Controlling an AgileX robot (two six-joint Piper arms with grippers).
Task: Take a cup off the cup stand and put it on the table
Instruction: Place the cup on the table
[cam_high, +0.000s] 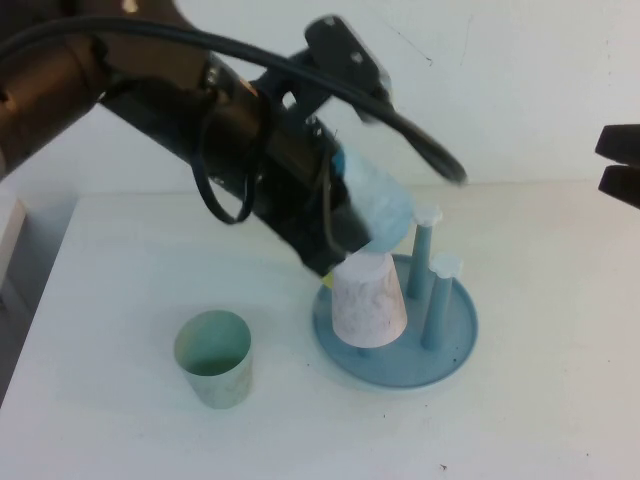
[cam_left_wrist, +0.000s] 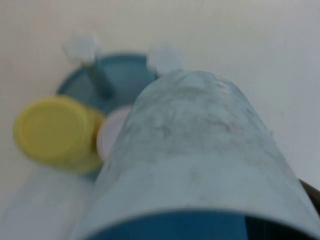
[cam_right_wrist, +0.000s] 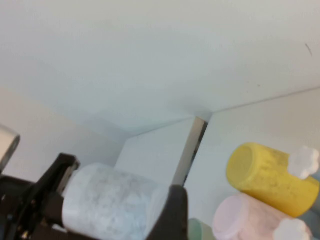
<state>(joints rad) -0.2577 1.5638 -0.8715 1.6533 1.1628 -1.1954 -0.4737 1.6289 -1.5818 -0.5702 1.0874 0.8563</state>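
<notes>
1. The left gripper (cam_high: 345, 215) is clamped on the cup (cam_high: 380, 200), held tilted above the cup stand (cam_high: 455, 345) at mid-table, long axis slanting, far end toward the table's (cam_high: 550, 420) right edge.
2. The right gripper (cam_high: 622, 165) sits parked past the right edge; whether its fingers are apart I cannot tell.
3. Count: one pinkish tumbler (cam_high: 368, 300) upside down on the stand, one green tumbler (cam_high: 213, 358) upright near the front-left, one yellow tumbler (cam_left_wrist: 57, 132) on a peg, two bare pegs (cam_high: 430, 275).

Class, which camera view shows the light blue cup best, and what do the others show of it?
The right wrist view: the cup lies sideways, clamped in the left gripper. The left wrist view shows its wall filling the lower right of the frame. The high view shows part, above the cup stand. The right gripper sits far right.
</notes>
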